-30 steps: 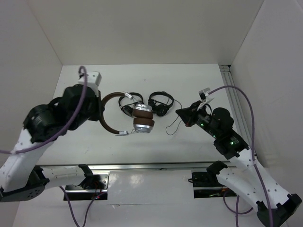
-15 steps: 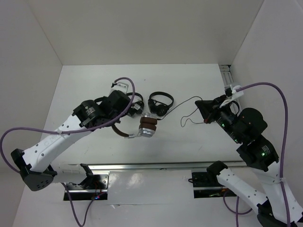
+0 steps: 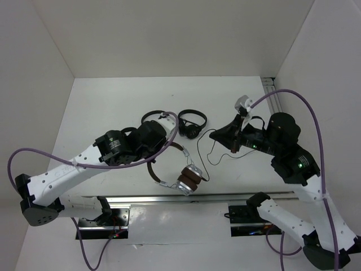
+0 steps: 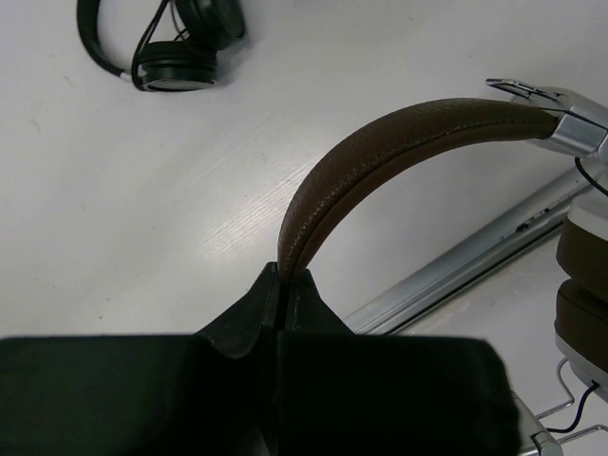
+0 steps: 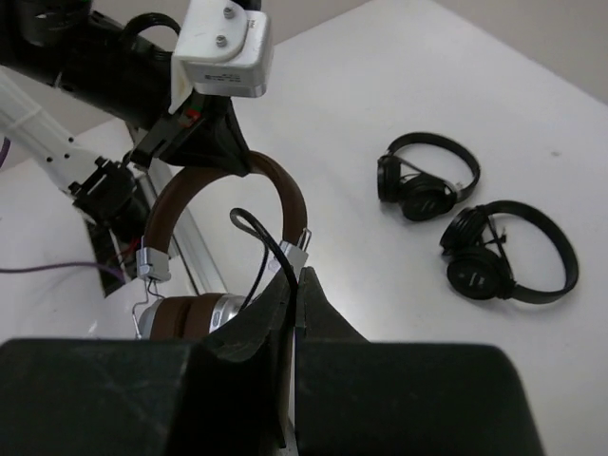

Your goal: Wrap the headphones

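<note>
Left gripper [image 4: 282,281] pinched shut on the brown headband [image 4: 399,142]; headphones [image 3: 189,179] swung to the worktop's near edge.
Within the last second the earcups have been carried from mid-worktop to the near rail [image 3: 242,196], while the right gripper [image 5: 294,285], clamped on the black cable [image 5: 255,228], has been drawn back inward. Wrapping is judged barely begun.

A robotics lab test cell — a bare white surface [image 3: 113,107] boxed in by plain white walls [image 3: 169,34], with an aluminium rail [image 3: 225,197] along the near edge, where a left arm [image 3: 62,175] and a right arm [image 3: 293,217] are bolted.
</note>
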Robot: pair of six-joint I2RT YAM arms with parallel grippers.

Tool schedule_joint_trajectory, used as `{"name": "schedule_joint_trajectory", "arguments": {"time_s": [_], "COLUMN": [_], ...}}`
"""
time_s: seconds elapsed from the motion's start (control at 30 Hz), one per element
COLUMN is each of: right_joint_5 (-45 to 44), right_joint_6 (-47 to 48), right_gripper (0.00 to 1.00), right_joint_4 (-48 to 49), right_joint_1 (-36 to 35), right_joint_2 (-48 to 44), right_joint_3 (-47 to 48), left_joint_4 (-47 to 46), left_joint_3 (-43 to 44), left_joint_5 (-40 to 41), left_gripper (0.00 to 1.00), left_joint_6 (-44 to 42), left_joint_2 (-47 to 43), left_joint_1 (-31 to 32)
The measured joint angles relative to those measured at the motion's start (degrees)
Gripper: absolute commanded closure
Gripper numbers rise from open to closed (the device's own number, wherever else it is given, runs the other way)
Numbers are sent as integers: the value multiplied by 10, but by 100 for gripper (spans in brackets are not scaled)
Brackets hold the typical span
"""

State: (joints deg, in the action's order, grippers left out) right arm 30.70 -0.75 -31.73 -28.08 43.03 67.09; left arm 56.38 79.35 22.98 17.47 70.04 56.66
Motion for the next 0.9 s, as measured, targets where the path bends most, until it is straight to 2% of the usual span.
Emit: {"name": "schedule_joint_trajectory", "arguments": {"time_s": [0.13,0.23,0.37,0.67,0.77,0.9], "right_joint_5": [28,36,47,57,43,-32], "right_joint_6": [-3,-11,-20,-32,-36,-55], "right_gripper": [100,100,100,100,100,100], "right_joint_4": [8,12,26,47,54,55], "right_joint_1": [1,1,1,1,1,1], "right_joint_2": [36,38,33,47,62,91], "right_joint_3": [-7,-21,-39,-46,-46,-44], "left_joint_4": [-16,-33,-59,-78,-81,-85], "left_joint_3": [0,-4,-10,13,28,51], "left_joint_5": [-24,-72,-140,-202,-211,-213], "left_gripper": [100,100,100,100,100,100], "left_joint_6": [-22,-43,-68,-84,-85,-85], "left_joint_2": [14,13,-2,10,11,11], "left_joint_1": [27,40,43,42,42,42]}}
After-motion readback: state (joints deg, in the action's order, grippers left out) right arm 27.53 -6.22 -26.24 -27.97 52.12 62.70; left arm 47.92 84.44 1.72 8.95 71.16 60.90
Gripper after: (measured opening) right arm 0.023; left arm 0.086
